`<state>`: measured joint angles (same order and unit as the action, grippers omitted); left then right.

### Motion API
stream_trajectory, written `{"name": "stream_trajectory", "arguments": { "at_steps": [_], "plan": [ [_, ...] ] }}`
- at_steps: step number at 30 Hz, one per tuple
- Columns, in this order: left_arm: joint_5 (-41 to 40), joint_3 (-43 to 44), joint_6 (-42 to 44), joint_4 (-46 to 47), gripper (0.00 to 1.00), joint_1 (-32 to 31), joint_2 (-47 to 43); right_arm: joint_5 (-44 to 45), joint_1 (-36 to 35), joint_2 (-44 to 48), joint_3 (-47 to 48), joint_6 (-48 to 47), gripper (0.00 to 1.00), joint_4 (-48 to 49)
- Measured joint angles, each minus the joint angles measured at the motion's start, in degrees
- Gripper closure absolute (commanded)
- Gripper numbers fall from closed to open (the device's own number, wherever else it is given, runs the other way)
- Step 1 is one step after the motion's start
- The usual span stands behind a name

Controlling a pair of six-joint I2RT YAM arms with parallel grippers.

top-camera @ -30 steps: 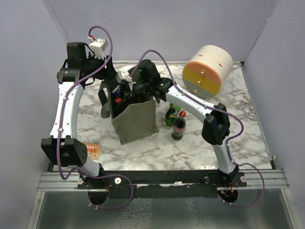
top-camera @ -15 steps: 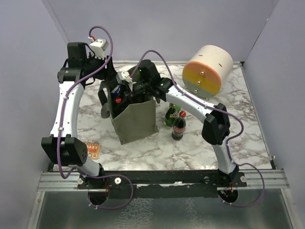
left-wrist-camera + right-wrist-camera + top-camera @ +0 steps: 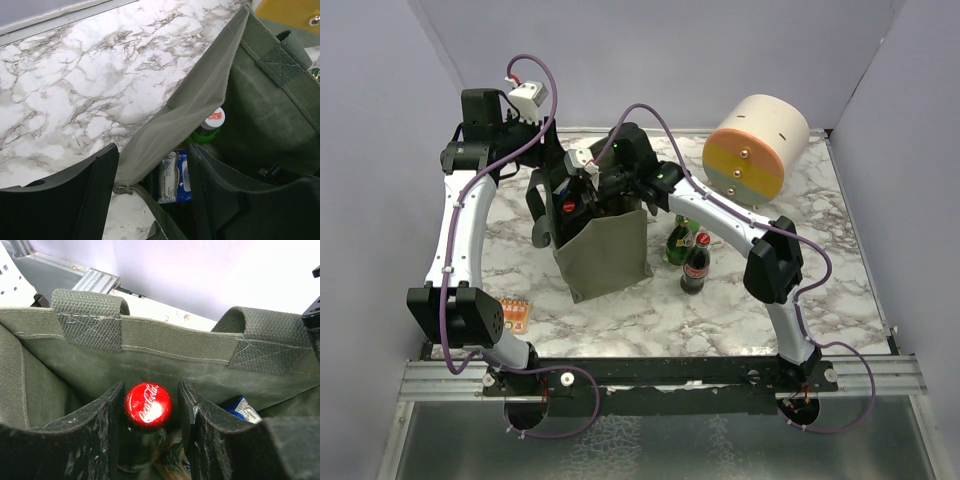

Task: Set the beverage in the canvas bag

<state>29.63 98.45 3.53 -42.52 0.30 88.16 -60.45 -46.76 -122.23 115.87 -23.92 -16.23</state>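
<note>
The olive canvas bag (image 3: 605,255) stands upright mid-table, its mouth open. A Coca-Cola bottle (image 3: 148,405) with a red cap (image 3: 569,208), the beverage, stands inside it. My right gripper (image 3: 151,390) reaches down into the bag (image 3: 165,347) and is open. Its fingers flank the cap, with a gap showing on the right side. My left gripper (image 3: 151,155) is open at the bag's far-left rim (image 3: 200,100), one finger outside the fabric and one inside. A green bottle with a white cap (image 3: 214,120) and a blue snack packet (image 3: 176,175) also lie in the bag.
Right of the bag stand a green bottle (image 3: 680,240) and another cola bottle (image 3: 696,262). A cream-and-orange cylinder (image 3: 755,148) lies at the back right. A small orange packet (image 3: 513,313) sits near the left arm's base.
My right gripper's fingers have parted from the cola bottle's cap inside the bag. The left arm and the bag have not moved.
</note>
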Motion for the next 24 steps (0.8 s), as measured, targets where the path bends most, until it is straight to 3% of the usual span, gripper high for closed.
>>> {"name": "stream_trajectory", "arguments": {
  "at_steps": [4,8,24],
  "plan": [
    [0.1,0.0,0.0,0.0,0.41,0.0,0.0,0.2,0.0,0.0,0.0,-0.2,0.5,0.0],
    [0.2,0.0,0.0,0.0,0.41,0.0,0.0,0.6,0.0,0.0,0.3,-0.2,0.4,0.0],
    [0.3,0.0,0.0,0.0,0.41,0.0,0.5,1.2,0.0,2.6,3.5,3.6,0.39,0.9]
  ]
}}
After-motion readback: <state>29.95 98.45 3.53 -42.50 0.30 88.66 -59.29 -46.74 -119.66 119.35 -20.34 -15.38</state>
